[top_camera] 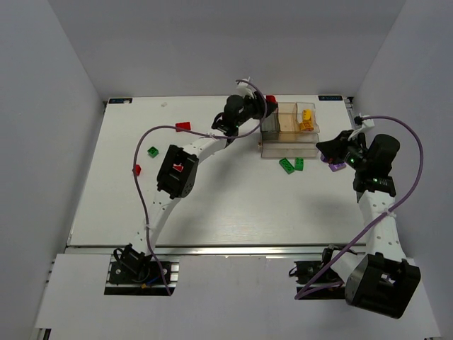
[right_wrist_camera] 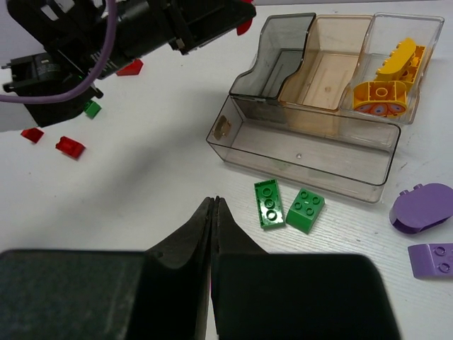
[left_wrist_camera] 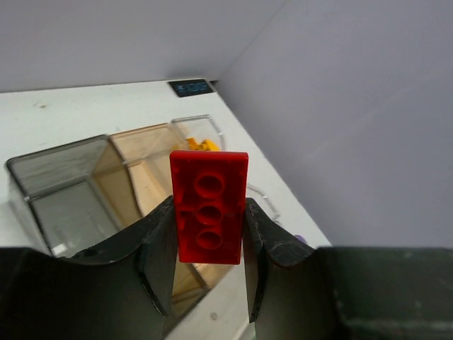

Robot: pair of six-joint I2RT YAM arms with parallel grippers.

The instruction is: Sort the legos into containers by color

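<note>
My left gripper [left_wrist_camera: 209, 244] is shut on a red lego [left_wrist_camera: 209, 205], held upright above the containers; in the top view the gripper [top_camera: 267, 106] is over the back left bin. The containers [top_camera: 266, 130] are a smoky grey bin [left_wrist_camera: 60, 185], an amber bin [left_wrist_camera: 145, 166] and a clear bin [right_wrist_camera: 432, 32] holding yellow legos [right_wrist_camera: 382, 93], with a front tray [right_wrist_camera: 241, 145]. My right gripper [right_wrist_camera: 214, 207] is shut and empty, high over the table in front of two green legos [right_wrist_camera: 268, 204] [right_wrist_camera: 306, 210]. Two purple legos [right_wrist_camera: 421, 207] [right_wrist_camera: 433, 258] lie to its right.
Loose red legos [top_camera: 184, 127] [top_camera: 137, 168] and a green lego [top_camera: 153, 151] lie on the left part of the table. The left arm [right_wrist_camera: 141, 28] reaches across to the containers. Grey walls close in the table [top_camera: 233, 212] on three sides.
</note>
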